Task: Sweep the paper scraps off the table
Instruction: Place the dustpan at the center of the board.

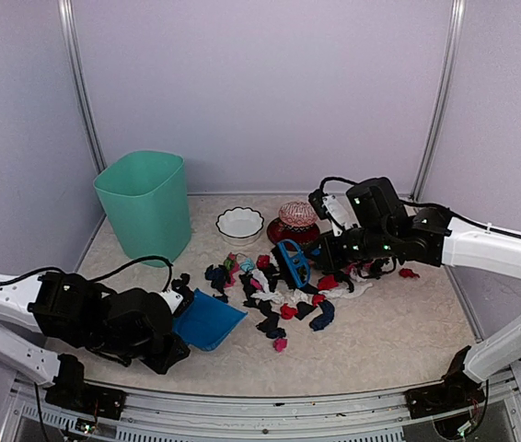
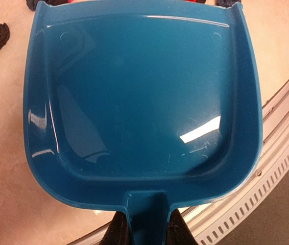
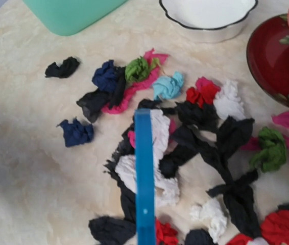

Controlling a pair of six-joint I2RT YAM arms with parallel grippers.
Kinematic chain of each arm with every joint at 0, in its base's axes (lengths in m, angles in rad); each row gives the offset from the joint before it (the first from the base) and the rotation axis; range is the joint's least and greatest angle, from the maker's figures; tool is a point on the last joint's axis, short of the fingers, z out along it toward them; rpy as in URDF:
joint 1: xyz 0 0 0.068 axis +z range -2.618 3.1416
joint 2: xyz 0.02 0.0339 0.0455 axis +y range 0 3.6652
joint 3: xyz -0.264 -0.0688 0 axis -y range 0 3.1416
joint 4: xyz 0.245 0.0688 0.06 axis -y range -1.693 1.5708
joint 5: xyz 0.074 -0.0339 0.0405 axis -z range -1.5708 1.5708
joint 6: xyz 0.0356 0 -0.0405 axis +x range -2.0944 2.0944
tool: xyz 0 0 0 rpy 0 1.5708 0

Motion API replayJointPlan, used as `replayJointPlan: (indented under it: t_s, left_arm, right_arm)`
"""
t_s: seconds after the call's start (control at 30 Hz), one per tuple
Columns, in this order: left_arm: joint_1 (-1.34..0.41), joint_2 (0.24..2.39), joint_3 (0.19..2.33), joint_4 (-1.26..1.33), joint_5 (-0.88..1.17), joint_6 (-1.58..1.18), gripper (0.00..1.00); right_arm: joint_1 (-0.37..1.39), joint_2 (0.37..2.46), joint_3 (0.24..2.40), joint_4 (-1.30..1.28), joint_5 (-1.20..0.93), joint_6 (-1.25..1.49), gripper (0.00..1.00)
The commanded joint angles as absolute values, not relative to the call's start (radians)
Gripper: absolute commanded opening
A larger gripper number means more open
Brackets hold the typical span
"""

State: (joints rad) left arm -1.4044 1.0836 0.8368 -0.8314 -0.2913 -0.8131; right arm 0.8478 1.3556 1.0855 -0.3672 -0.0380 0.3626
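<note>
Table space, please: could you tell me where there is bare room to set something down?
The front right, between the paper scraps and the front rail, is bare, as is the gap between the green bin and white bowl. The middle, from dustpan to brush, is crowded.

- left arm (image 1: 21,304): lies low at near-left, white link angled back, black wrist section reaching right toward centre
- left gripper (image 2: 147,232): dark fingers (image 2: 118,234) clamped on either side of dustpan (image 2: 134,102) handle, pan held out ahead of wrist
- right arm (image 1: 495,249): comes in from right, white forearm stretched leftward, black wrist bent down
- right gripper (image 1: 327,253): closed on hand brush (image 1: 290,262) (own fingers fall outside wrist view; only blue handle shows there)
</note>
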Motion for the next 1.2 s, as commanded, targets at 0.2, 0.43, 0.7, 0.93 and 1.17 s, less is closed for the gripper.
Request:
replayJointPlan:
  t_s: [0.2, 0.43, 0.7, 0.93, 1.17]
  left_arm:
    - [-1.429, 1.311, 0.829, -0.731, -0.241, -0.780, 0.00]
    - [-1.392, 1.436, 0.863, -0.695, -0.208, -0.718, 0.00]
    - [-1.295, 1.501, 0.861, -0.593, -0.154, -0.611, 0.00]
    - [-1.234, 1.605, 0.895, -0.539, -0.124, -0.540, 0.00]
    - [-1.199, 1.682, 0.921, -0.464, -0.122, -0.504, 0.00]
  right_arm:
    - [0.837, 1.287, 1.035, -0.352, 0.016, 0.383, 0.00]
    - [0.836, 1.267, 1.003, -0.347, 0.023, 0.397, 0.00]
    - [0.835, 1.249, 0.975, -0.344, 0.029, 0.405, 0.00]
    - [0.834, 1.232, 0.961, -0.343, 0.043, 0.409, 0.00]
    - [0.833, 1.229, 0.946, -0.338, 0.044, 0.415, 0.00]
